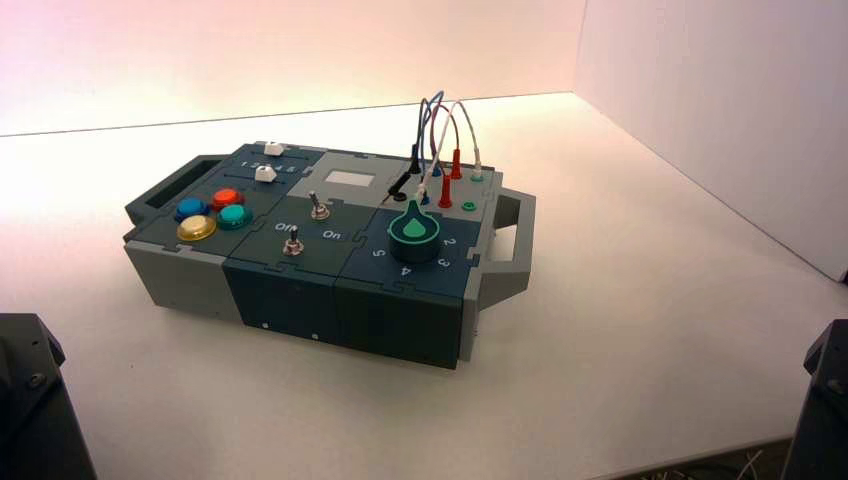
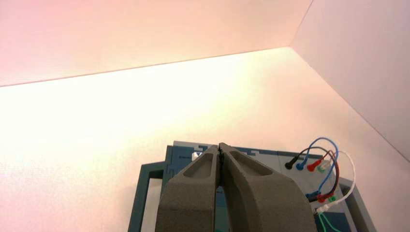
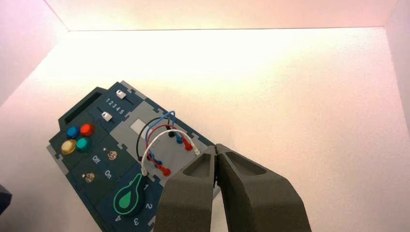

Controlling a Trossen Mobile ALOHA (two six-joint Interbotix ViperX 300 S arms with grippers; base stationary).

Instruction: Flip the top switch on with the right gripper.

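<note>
While both arms sit back at the near edge of the table, the box [image 1: 330, 290] waits untouched in the middle, turned a little so its long side runs slantwise. Seen from its own wrist camera, the right gripper [image 3: 216, 151] hangs above and behind the wire end of the box, fingertips pressed together with nothing between them. The left gripper [image 2: 220, 149] is clenched the same way, parked in front of the box.

Between the coloured buttons [image 1: 212, 212] and the green knob [image 1: 413, 232] stand two small toggles. The top switch [image 1: 318, 208] is the farther one, just in front of the grey window, its slim silver lever standing roughly upright from the nut; which way it leans I cannot make out. The nearer toggle [image 1: 292, 243] sits just in front of the "Off" and "On" lettering, so the throw looks to run across the box, towards the knob side for on.

To my eye the approach has not begun. A clean job would bring the closed tips down on the Off side of the lever, clear of the looping wires [image 1: 445, 125], then nudge sideways towards On without brushing the nearer toggle.
</note>
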